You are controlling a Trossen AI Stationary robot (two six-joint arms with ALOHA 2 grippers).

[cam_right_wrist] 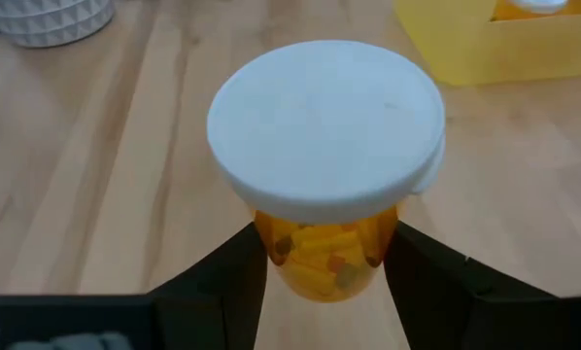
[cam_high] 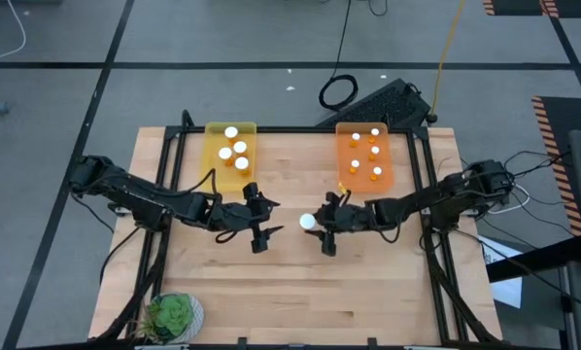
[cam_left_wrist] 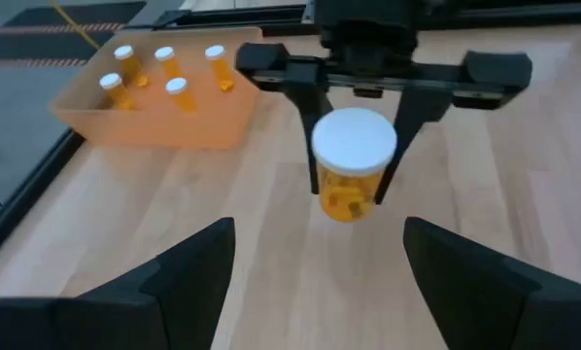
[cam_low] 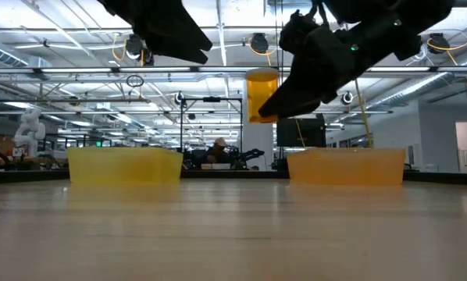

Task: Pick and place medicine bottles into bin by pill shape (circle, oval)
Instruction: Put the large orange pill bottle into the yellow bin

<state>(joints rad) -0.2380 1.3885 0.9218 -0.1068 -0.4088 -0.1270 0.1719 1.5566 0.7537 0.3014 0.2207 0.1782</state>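
One medicine bottle point(cam_right_wrist: 326, 126), translucent orange with a round white cap, hangs above the middle of the table with my right gripper point(cam_high: 322, 229) shut on it. My left gripper point(cam_high: 263, 229) stands open just left of it, facing it, with nothing between its fingers point(cam_left_wrist: 193, 282). Several capped bottles stand in the yellow tray point(cam_high: 231, 146) at the far left. Several more stand in the orange tray point(cam_high: 368, 156) at the far right. My right gripper pinches the bottle's orange body point(cam_right_wrist: 271, 248) just under the white cap, one finger on each side. The fingers point(cam_left_wrist: 308, 117) come slanting down from the table's right side. The bottle stays roughly upright, lifted clear of the table point(cam_low: 262, 95).
A green plant in a white pot point(cam_high: 174, 316) stands at the near left corner. Black frame rails point(cam_high: 164, 175) run along both table sides. A black box and cables point(cam_high: 388, 97) lie beyond the far edge. Bare wood point(cam_high: 290, 292) stretches toward the near edge.
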